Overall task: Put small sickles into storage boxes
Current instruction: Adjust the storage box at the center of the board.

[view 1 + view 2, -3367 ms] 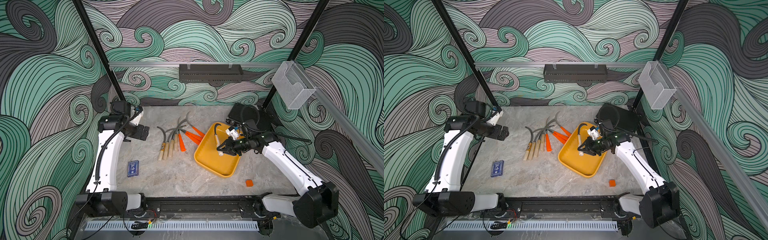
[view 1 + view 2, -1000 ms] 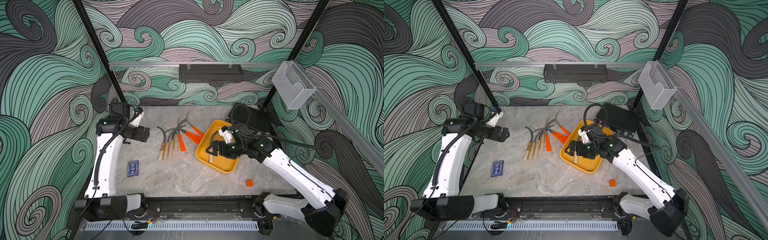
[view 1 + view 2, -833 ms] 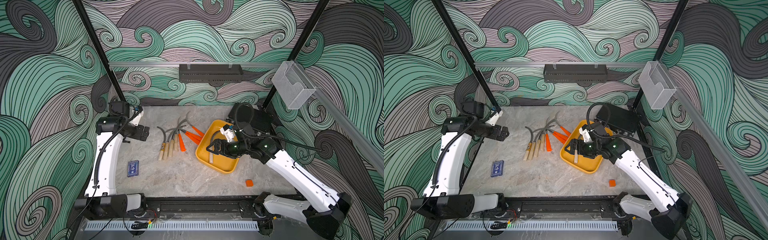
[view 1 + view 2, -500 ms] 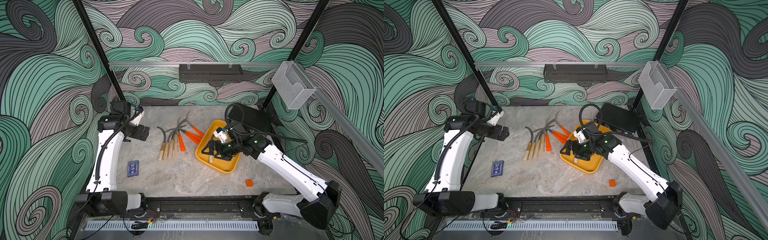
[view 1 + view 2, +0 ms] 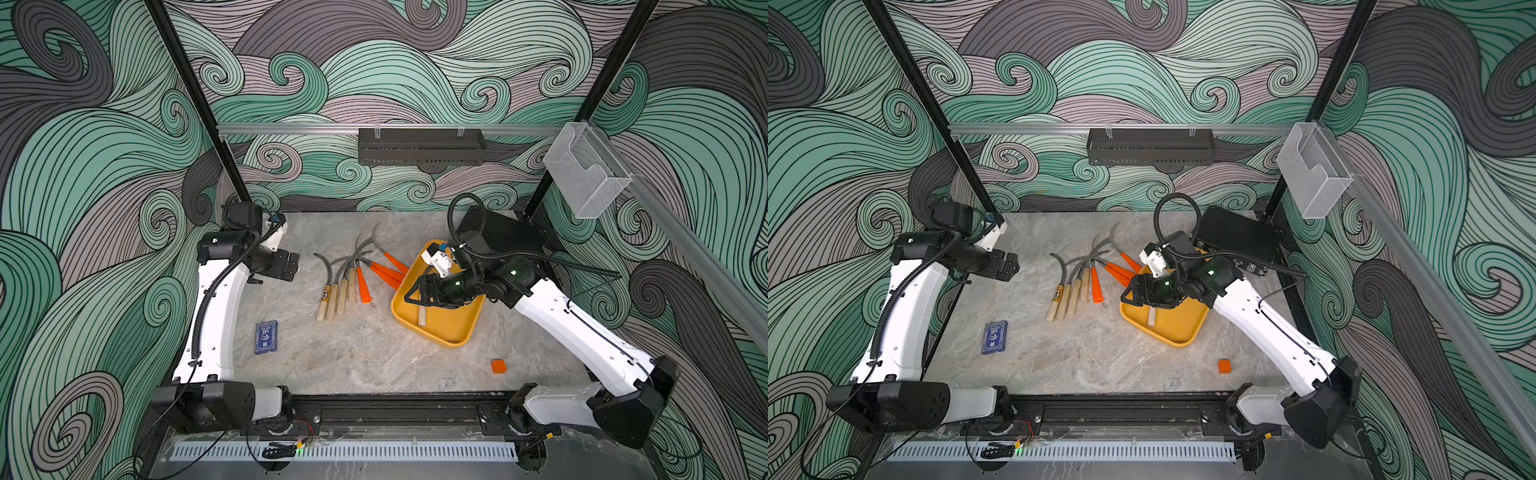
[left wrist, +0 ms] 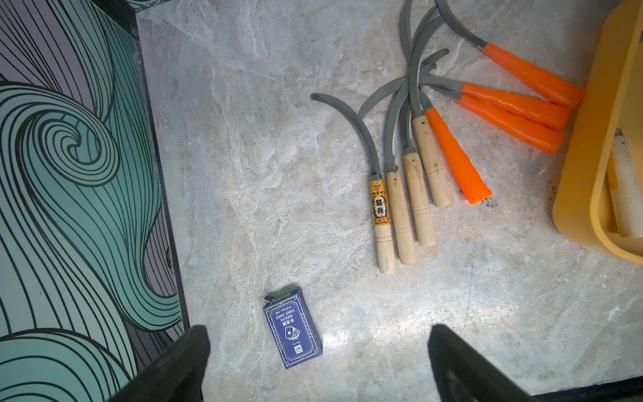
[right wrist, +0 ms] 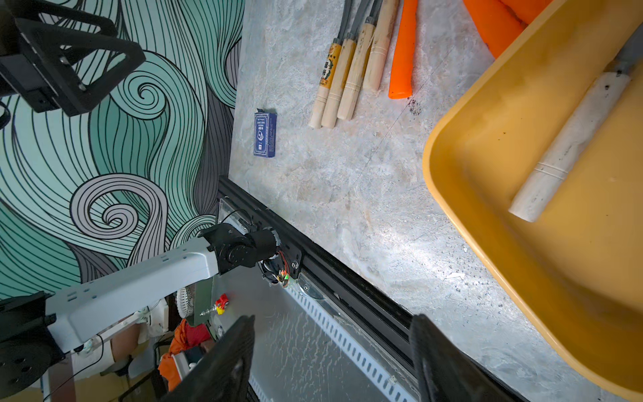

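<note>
**Sickles.** One wooden-handled sickle (image 5: 422, 314) lies inside the yellow tray (image 5: 451, 330). Its blade is hidden under the right arm in both top views. Eight other sickles (image 6: 414, 195) lie on the table (image 5: 353, 357) just left of the tray: four wooden-handled side by side and four orange-handled, with the blades crossing. The nearest orange handles appear to touch the tray's rim, though this is not certain.

**Grippers.** The right gripper (image 5: 417, 293) hovers over the tray, fingers (image 7: 240, 348) parted, nothing between them. The left gripper (image 5: 289, 268) is spread wide and empty, well apart from the sickles.

**Other items.** A blue card box (image 6: 292, 329) and an orange cube (image 5: 498, 365) lie separately on the table.
</note>
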Available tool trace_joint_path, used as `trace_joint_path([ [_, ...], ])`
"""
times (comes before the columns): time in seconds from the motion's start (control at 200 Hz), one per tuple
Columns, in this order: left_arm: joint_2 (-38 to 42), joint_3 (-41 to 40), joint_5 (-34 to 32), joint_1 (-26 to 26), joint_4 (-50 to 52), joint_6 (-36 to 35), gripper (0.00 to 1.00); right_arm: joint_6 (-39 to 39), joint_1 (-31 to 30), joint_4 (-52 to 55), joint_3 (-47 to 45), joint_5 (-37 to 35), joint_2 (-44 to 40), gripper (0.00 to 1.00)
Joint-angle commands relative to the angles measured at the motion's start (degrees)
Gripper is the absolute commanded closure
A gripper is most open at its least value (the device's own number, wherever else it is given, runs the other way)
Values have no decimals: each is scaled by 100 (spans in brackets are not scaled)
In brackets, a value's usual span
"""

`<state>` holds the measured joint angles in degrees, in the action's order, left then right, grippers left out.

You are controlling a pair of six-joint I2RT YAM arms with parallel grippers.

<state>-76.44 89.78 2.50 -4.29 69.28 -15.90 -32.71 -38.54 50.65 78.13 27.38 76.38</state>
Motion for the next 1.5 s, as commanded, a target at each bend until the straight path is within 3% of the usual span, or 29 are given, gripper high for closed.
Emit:
trace_joint_path([
  [0.0, 171, 8, -105, 25, 99, 184, 1, 369, 28, 199, 167, -381, 184, 30],
  [0.14, 170, -40, -90, 25, 12, 109, 1, 525, 30, 217, 370, -615, 712, 35],
  [0.21, 130, 32, -61, 25, -5, 100, 1, 553, 23, 251, 552, -576, 1123, 44],
  [0.28, 100, 122, 70, 25, 59, 147, 1, 547, 17, 289, 747, -587, 1482, 47],
  [0.43, 230, 90, 190, 25, 273, 149, 1, 995, 20, 462, 1267, -716, 2104, 47],
  [0.64, 253, 214, -384, 8, 634, 131, 1, 1472, 18, 590, 1903, -622, 2785, 47],
  [0.906, 373, 98, -319, -10, 467, 341, 1, 1238, -180, 1138, 3758, -608, 4289, 49],
  [1.126, 642, -74, -248, -10, 407, 175, 1, 1311, -568, 1656, 4834, -1137, 5158, 49],
  [1.496, 832, -376, -56, -6, 482, 448, 1, 1237, -687, 1702, 5103, -1463, 5468, 48],
])
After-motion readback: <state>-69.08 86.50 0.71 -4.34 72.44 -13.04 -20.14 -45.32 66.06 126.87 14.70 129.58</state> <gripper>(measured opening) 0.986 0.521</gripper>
